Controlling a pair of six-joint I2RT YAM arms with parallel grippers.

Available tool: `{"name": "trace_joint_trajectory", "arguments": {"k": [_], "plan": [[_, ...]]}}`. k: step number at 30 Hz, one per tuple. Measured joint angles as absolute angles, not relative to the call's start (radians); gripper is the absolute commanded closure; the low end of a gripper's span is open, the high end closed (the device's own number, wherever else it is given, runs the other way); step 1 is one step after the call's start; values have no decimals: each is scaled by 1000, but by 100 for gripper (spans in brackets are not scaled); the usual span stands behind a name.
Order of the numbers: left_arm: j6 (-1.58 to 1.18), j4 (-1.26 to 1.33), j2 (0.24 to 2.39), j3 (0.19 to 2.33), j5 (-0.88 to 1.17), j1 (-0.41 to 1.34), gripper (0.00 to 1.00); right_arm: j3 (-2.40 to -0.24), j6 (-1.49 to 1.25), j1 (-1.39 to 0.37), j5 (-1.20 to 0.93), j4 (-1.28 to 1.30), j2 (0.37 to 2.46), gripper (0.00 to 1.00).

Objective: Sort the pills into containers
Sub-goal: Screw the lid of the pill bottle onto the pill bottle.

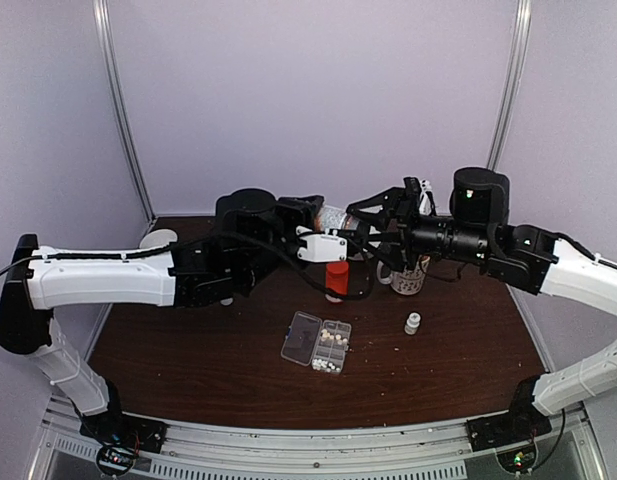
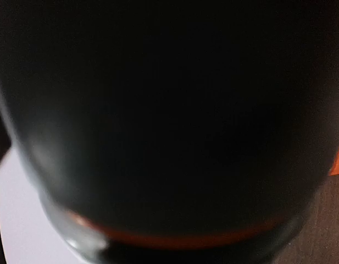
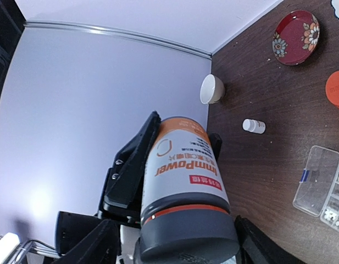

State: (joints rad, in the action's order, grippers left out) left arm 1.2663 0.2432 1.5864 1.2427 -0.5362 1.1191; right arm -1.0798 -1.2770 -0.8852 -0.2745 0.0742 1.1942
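A large white and orange bottle with a dark grey cap hangs level above the table's back. My left gripper is shut on its body; its black fingers clamp the label's sides. My right gripper is open. Its fingers flank the cap, with a gap on the left side. The left wrist view is filled by the dark, blurred bottle. The clear pill organizer lies lid open on the table, with pills in its cells.
A small white bottle stands right of the organizer. An orange bottle and a patterned mug stand under the grippers. A white bowl and a red plate sit near the back wall.
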Motion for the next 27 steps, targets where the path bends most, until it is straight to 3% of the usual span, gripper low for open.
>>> {"name": "trace_joint_trajectory", "arguments": {"k": [5,10,16,20,27], "plan": [[1127,161,1541,1239,-469,1135,100,-1091,-1246,-869,-241,141,1089,8],[917,-49,1444,1243,-284,1118,100,-1109,-1065,-823,-195,205,979,15],[671,-333,1422,1337,143,1036,100,-1304,-548,-821,-296,419,1022,21],[566,-487,1449,1425,392,991,100,-1492,-177,-887,-384,619,1124,19],[479,-674,1560,1551,633,981,98,-1578,214,-1011,-412,907,1253,14]]}}
